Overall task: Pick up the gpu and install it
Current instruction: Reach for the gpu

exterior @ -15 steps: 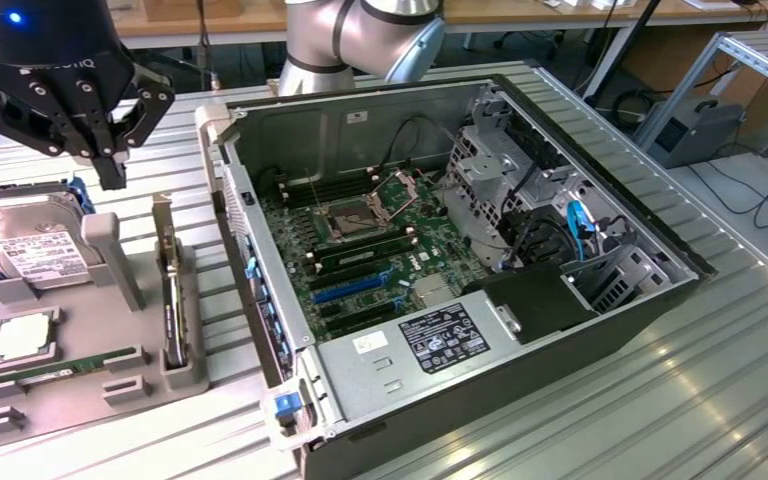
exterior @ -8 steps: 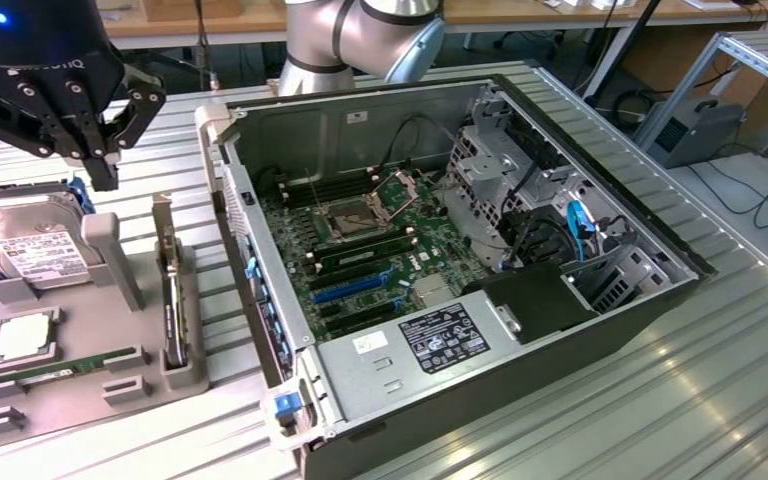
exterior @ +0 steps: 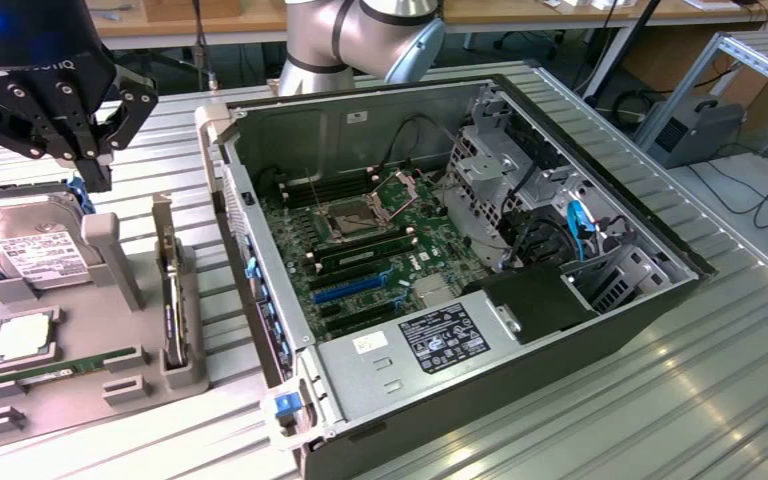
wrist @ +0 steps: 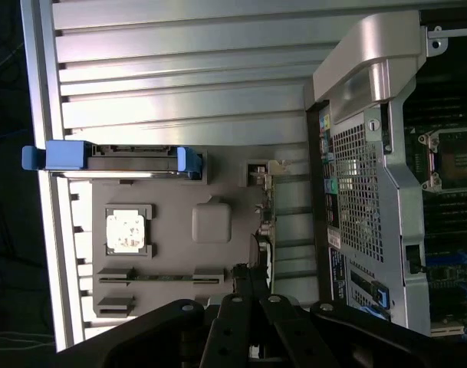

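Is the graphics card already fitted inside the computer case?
No, the graphics card stands on edge in the grey holder beside the computer case.

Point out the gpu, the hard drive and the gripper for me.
gpu (exterior: pixel 173 300), exterior view, top edge of the upright card.
hard drive (exterior: pixel 40 254), exterior view, its white label.
gripper (exterior: pixel 92 180), exterior view, its shut fingertips.

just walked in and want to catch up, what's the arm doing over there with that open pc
A robot arm is working on getting the gpu into the open computer case. The card stands on edge in its slot on the grey parts tray, not yet picked up. The gripper hangs above the tray near the hard drive, fingers shut with nothing between them.
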`<state>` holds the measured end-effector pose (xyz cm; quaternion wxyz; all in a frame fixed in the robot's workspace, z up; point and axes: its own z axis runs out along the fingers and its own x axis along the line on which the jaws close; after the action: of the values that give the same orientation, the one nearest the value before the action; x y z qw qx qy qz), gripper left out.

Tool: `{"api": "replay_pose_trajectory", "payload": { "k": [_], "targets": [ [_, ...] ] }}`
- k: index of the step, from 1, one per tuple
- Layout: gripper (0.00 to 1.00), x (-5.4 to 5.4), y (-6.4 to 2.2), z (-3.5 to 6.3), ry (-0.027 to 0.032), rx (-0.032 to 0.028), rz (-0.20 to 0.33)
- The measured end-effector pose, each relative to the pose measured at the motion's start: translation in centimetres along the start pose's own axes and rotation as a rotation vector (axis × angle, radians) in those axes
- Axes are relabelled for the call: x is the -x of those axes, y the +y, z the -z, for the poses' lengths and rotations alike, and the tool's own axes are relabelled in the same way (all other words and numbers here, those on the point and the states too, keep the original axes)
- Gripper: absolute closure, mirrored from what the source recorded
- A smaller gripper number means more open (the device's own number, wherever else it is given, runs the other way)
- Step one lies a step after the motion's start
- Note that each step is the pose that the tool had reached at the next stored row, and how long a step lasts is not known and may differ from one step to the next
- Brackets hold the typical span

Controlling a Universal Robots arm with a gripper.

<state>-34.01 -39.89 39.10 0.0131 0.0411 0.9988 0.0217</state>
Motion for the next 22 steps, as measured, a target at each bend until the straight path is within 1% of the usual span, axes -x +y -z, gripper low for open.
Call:
{"api": "replay_pose_trajectory", "payload": {
  "k": [5,15,17,22],
  "targets": [
    [0.89,0.0,-0.08,0.01,0.0001,-0.0001,0.000],
    [0.89,0.1,-0.82,0.04,0.0000,-0.0004,0.000],
    [0.89,0.1,-1.01,0.04,-0.0002,-0.0013,0.000],
    [0.89,0.1,-1.53,0.06,-0.0005,-0.0059,0.000]
  ]
}}
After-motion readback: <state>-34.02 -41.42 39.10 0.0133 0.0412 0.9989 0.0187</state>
